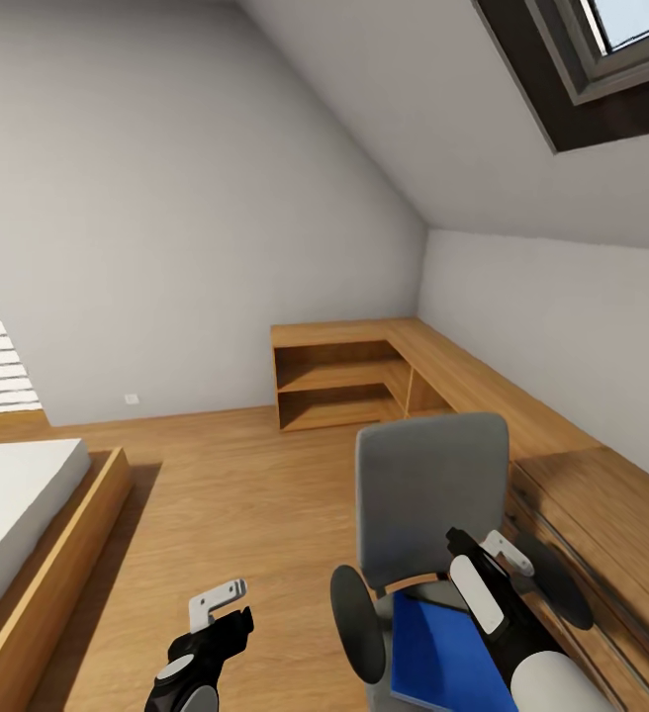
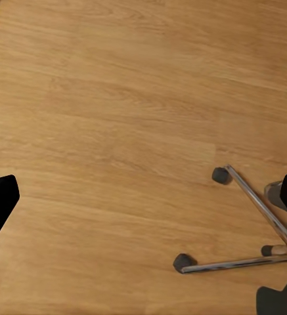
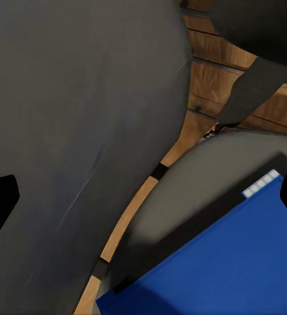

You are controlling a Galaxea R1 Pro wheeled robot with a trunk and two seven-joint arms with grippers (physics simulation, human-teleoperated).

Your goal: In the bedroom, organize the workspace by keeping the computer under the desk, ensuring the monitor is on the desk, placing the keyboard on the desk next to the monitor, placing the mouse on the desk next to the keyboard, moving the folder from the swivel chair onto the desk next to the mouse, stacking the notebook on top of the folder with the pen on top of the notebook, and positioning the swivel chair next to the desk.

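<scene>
Progress looks slight, judging from what lies in view: the large flat bright-blue folder (image 1: 453,658) still rests on the seat of the grey padded swivel chair (image 1: 428,499) with black armrests, not on any desk, so moving it is yet to be done. The black-and-white right gripper (image 1: 478,547) hangs over the chair with the folder just below and ahead of its jaws; in the right wrist view the jaws stand wide apart with nothing between them, the folder (image 3: 228,262) lying past the tips beside the chair's back. The left gripper (image 1: 228,605) is held low over the light-wood floor (image 1: 235,494), its jaws likewise spread and empty; beyond them the left wrist view shows the chair's chrome spokes and casters (image 2: 245,223). The chair stands beside a low light-wood cabinet (image 1: 433,371) along the sloped wall. Monitor, keyboard, mouse, notebook and pen cannot be judged from here.
</scene>
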